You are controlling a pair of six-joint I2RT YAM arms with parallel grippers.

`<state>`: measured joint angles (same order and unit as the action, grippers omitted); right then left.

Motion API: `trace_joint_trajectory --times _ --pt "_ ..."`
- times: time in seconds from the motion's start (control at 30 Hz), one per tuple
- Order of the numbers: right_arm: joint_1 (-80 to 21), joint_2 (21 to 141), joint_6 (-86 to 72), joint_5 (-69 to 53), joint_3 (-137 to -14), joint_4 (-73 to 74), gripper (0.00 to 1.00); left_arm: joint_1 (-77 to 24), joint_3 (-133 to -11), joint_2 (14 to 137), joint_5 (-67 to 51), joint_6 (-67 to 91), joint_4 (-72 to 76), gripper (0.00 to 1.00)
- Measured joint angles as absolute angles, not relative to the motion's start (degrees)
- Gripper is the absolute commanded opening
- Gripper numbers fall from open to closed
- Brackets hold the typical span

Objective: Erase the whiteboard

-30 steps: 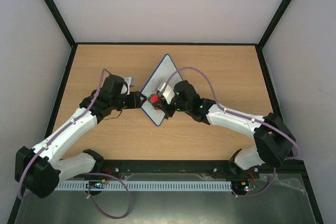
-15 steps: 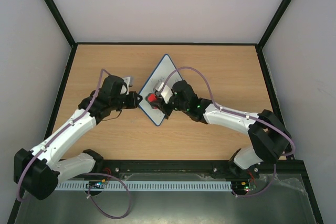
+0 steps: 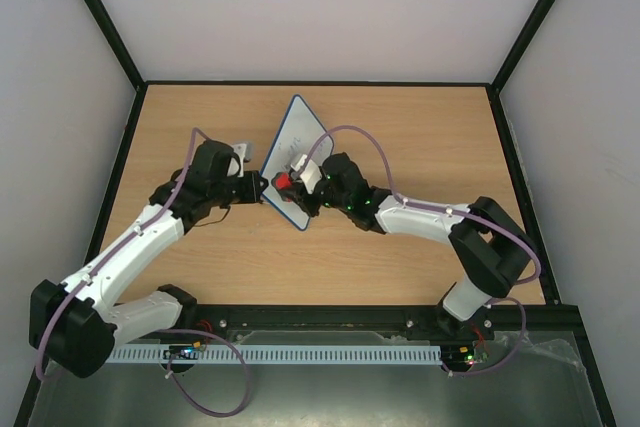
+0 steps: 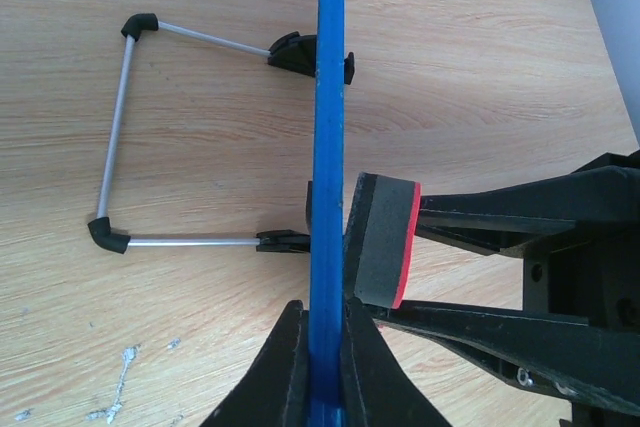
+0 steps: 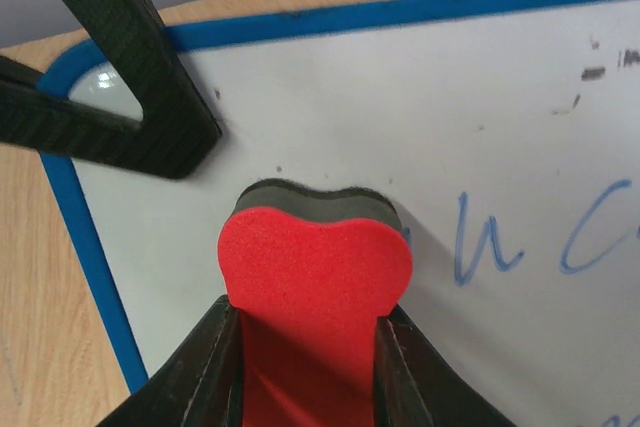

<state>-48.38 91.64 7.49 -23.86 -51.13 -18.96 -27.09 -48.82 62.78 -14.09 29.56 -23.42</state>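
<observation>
Dark blue rim runs all around the small rectangular white whiteboard (image 3: 301, 142), which stands raised on the light wooden table (image 3: 430, 137), a little left of the middle; in the top view we see it as a diamond with one corner towards the far wall. Behind it, on the left arm's side, a thin silver wire stand with black plastic corners (image 4: 115, 132) lies flat on the wood and joins the back of the board at two black clips. The black two-finger left gripper (image 4: 322, 315) is clenched on the lower part of the blue rim, with one finger on each face of the board. The black right gripper (image 5: 310, 347) is clamped on a small foam eraser with a red back and a dark felt face (image 5: 315, 267), and the felt face is pressed on the white writing side, near the corner that the left gripper holds. Just beside the eraser, on its right in the right wrist view, some pale blue handwriting (image 5: 520, 237) is on the board, with a few small dark specks above it. The two grippers are near each other, with only the board and the eraser between them. Wide bare wood shows to the right of the board and towards the far edge, and a narrower strip to the left. A black frame (image 3: 120, 162) borders the table, with plain white walls (image 3: 320, 7) above it on three sides.
</observation>
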Motion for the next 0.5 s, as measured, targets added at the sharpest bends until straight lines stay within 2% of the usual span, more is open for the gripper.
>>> trace_joint_trajectory --times 0.27,0.5 --pt "-47.9 93.03 6.83 -23.2 -47.59 -23.57 0.02 -25.45 -48.82 63.16 -15.46 28.16 -23.29 0.02" --pt "-47.9 93.34 4.64 -23.51 -50.39 -20.53 0.02 -24.69 -48.82 63.37 -16.16 27.51 -22.94 0.02"
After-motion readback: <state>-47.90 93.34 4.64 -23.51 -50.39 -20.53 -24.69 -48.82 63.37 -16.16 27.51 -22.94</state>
